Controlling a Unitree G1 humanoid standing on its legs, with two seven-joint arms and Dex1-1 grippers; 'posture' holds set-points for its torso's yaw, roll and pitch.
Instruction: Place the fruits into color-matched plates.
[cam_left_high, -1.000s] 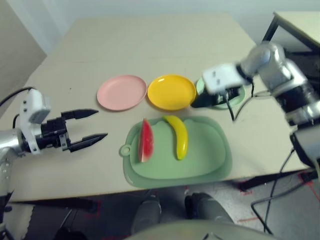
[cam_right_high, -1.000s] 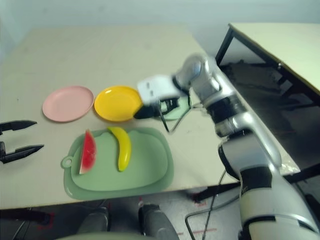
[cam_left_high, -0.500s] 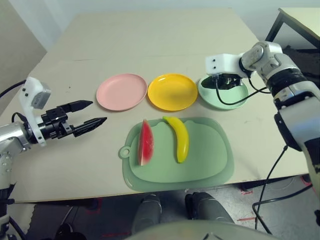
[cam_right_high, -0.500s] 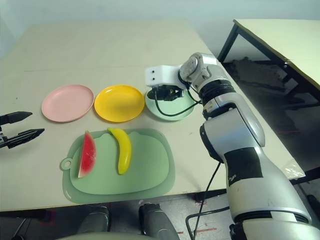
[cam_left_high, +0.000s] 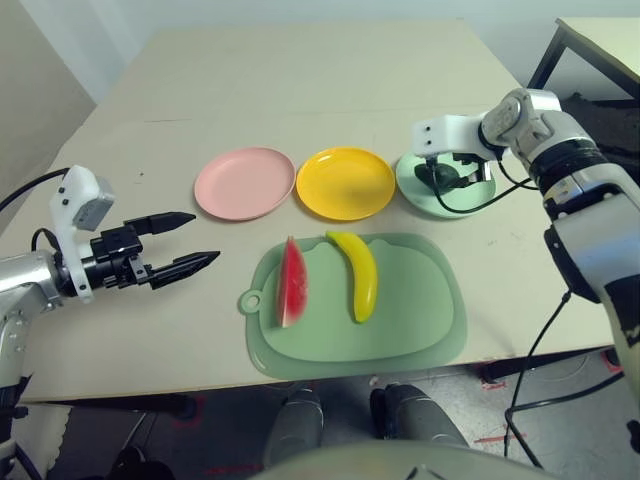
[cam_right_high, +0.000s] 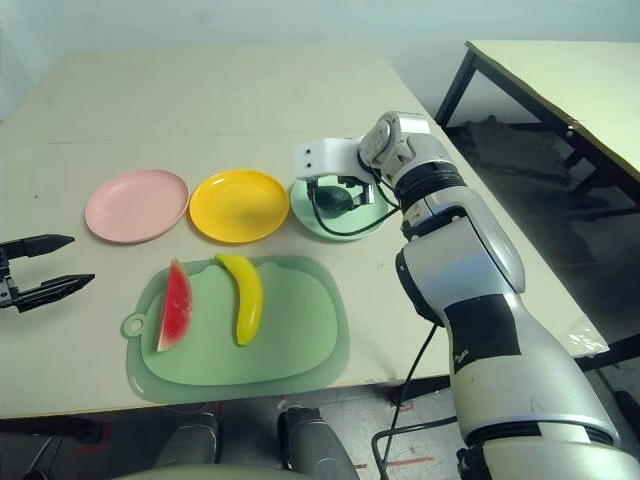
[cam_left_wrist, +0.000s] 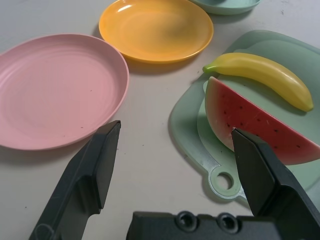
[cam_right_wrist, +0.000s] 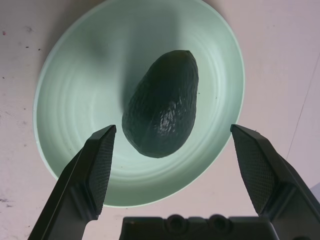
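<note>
A dark green avocado (cam_right_wrist: 161, 105) lies in the mint green plate (cam_right_wrist: 75, 115) at the right end of the plate row. My right gripper (cam_right_wrist: 171, 132) hovers just above it, open, with a finger on either side and not touching. The red watermelon wedge (cam_left_high: 291, 282) and the yellow banana (cam_left_high: 357, 272) lie side by side on the green cutting mat (cam_left_high: 420, 320). The pink plate (cam_left_high: 244, 183) and the yellow-orange plate (cam_left_high: 345, 183) hold nothing. My left gripper (cam_left_high: 205, 237) is open, low over the table left of the mat, pointing at the gap between the pink plate and the mat.
A black cable (cam_left_high: 470, 200) loops from my right wrist across the mint plate's rim. A second table (cam_right_high: 560, 70) stands off to the right. The table's front edge (cam_left_high: 150, 385) runs just below the mat.
My right gripper has stopped swinging and holds still over the mint plate, where the avocado now shows lying free. My left gripper has shifted slightly toward the mat.
</note>
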